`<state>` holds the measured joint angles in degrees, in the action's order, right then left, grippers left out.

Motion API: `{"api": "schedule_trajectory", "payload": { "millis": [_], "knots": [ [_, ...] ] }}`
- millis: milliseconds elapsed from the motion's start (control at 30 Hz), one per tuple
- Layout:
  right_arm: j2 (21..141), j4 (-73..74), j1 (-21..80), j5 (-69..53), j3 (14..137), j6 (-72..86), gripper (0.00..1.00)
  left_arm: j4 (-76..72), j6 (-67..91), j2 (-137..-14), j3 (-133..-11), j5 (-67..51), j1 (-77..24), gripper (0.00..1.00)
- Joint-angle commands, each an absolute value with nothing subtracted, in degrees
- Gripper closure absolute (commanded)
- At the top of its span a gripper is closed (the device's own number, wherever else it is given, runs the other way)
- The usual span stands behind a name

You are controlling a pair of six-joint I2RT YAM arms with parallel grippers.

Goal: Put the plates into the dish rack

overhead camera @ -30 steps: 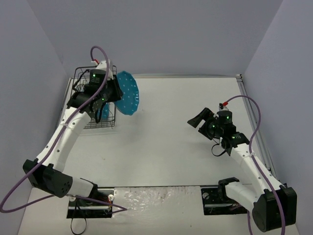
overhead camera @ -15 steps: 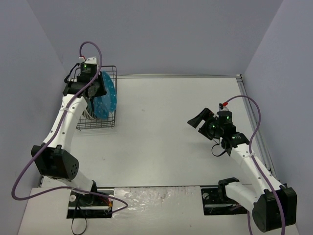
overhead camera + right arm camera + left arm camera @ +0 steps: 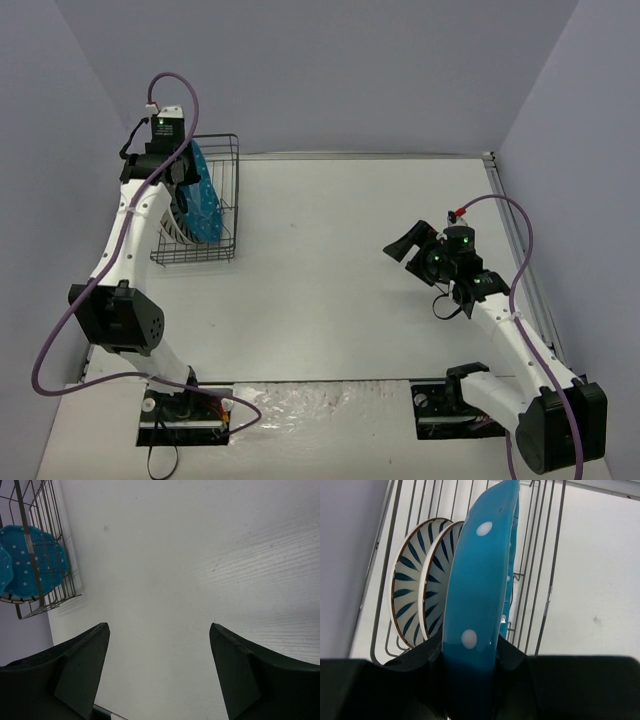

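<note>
My left gripper (image 3: 178,178) hangs over the black wire dish rack (image 3: 236,190) at the table's far left and is shut on the rim of a teal dotted plate (image 3: 205,205). In the left wrist view that plate (image 3: 480,580) stands edge-on between the jaws, still above the rack (image 3: 552,580). Two white striped plates (image 3: 410,580) stand upright to its left. A second teal plate (image 3: 513,527) shows just behind it to the right. My right gripper (image 3: 405,246) hovers open and empty over the right side of the table (image 3: 200,555), far from the rack (image 3: 47,510).
Grey walls close in the table on the left, back and right. The rack sits tight against the left wall. A metal strip (image 3: 520,240) runs along the table's right edge.
The left arm swung the teal plate leftward from beside the rack's right side to over the rack. The right arm has not moved.
</note>
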<state>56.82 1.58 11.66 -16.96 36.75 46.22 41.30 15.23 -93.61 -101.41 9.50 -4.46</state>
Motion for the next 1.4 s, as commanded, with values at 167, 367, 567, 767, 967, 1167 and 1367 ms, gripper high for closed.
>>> {"api": "schedule_trajectory", "payload": {
  "millis": [167,367,567,767,967,1167,1367],
  "knots": [
    [56.1,-0.4,11.8,-16.7,37.0,45.5,0.23,31.8,11.2,-94.3,-106.2,10.7,-2.3,1.00],
    [56.2,-0.7,11.8,-16.8,36.7,45.6,0.23,31.1,10.4,-95.1,-106.3,10.0,-2.1,1.00],
    [56.3,-0.8,11.8,-16.7,36.5,45.5,0.23,31.6,10.0,-96.5,-106.5,10.1,-2.1,1.00],
    [56.2,-1.0,11.9,-16.7,36.4,45.6,0.23,31.5,10.1,-97.8,-106.5,8.9,-2.1,1.00],
    [56.1,-1.2,11.8,-16.8,35.8,45.6,0.23,31.5,10.3,-98.9,-106.4,8.0,-2.1,1.00],
    [56.1,-1.5,11.8,-16.9,35.7,45.8,0.23,31.0,10.7,-99.9,-105.9,6.9,-2.1,1.00],
    [56.2,-1.7,11.8,-16.9,35.5,45.8,0.23,31.2,10.9,-101.2,-106.2,6.2,-2.1,1.00]
  ]
}}
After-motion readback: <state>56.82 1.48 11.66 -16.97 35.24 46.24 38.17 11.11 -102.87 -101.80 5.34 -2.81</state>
